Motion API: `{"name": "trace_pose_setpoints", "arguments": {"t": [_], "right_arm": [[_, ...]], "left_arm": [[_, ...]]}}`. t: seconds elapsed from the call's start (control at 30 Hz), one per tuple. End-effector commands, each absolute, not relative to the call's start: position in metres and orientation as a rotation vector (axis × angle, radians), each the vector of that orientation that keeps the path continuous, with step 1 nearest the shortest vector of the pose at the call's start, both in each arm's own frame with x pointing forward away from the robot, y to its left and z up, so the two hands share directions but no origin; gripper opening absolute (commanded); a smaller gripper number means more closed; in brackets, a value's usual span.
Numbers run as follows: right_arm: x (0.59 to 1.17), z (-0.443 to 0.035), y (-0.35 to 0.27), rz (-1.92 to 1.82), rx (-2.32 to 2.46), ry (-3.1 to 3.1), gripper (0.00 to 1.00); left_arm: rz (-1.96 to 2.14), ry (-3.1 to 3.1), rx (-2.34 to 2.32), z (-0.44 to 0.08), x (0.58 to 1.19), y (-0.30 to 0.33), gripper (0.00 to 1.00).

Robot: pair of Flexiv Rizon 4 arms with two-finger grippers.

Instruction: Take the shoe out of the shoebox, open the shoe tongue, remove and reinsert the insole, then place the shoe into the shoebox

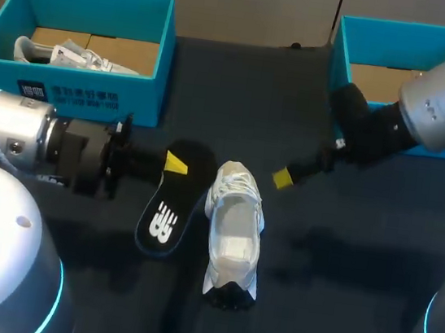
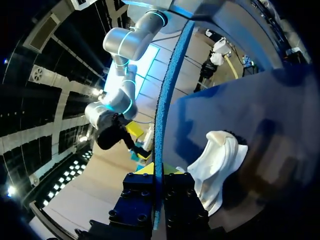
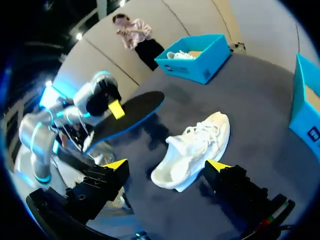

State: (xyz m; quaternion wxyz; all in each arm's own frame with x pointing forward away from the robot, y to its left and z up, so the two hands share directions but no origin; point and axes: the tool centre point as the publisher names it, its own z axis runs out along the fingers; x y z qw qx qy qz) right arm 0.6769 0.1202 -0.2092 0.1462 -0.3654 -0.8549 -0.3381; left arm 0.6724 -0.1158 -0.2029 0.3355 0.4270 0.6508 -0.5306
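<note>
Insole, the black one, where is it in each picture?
Head view: the insole is left of the white shoe, one end in the left gripper.
Left wrist view: insole edge-on in the left gripper, white shoe beside it.
Right wrist view: insole beyond the white shoe.
Shared landmark: the white shoe.

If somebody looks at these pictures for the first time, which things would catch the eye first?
The white shoe lies in the middle of the dark table. Next to it, the left gripper is shut on one end of the black insole. The right gripper is open near the shoe's laced front, and a blue shoebox at the far left corner holds another white shoe.
</note>
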Motion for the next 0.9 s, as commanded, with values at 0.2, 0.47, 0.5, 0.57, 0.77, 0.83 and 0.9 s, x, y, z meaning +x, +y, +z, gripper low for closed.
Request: {"name": "trace_pose_setpoints", "arguments": {"t": [0.2, 0.47, 0.5, 0.57, 0.77, 0.83, 0.9], "right_arm": [[0.666, -0.225, 0.112, -0.890, -0.820, -2.658, 1.00], [0.667, -0.231, 0.111, -0.842, -0.696, -2.689, 1.00], [0.667, -0.231, 0.111, -0.842, -0.696, -2.689, 1.00], [0.667, -0.231, 0.111, -0.842, -0.696, -2.689, 1.00], [0.667, -0.231, 0.111, -0.842, -0.696, -2.689, 1.00], [0.667, -0.231, 0.111, -0.842, -0.696, -2.689, 1.00], [0.665, -0.239, 0.109, -0.818, -0.625, -2.775, 1.00]], "left_arm": [[-1.382, 1.788, 1.061, -0.211, 0.644, -0.104, 0.00], [-1.430, 1.862, 1.017, -0.220, 0.628, -0.108, 0.00], [-1.430, 1.862, 1.017, -0.220, 0.628, -0.108, 0.00], [-1.430, 1.862, 1.017, -0.220, 0.628, -0.108, 0.00], [-1.430, 1.862, 1.017, -0.220, 0.628, -0.108, 0.00], [-1.446, 1.882, 0.994, -0.221, 0.625, -0.110, 0.00], [-1.453, 1.929, 0.935, -0.222, 0.621, -0.114, 0.00]]}}
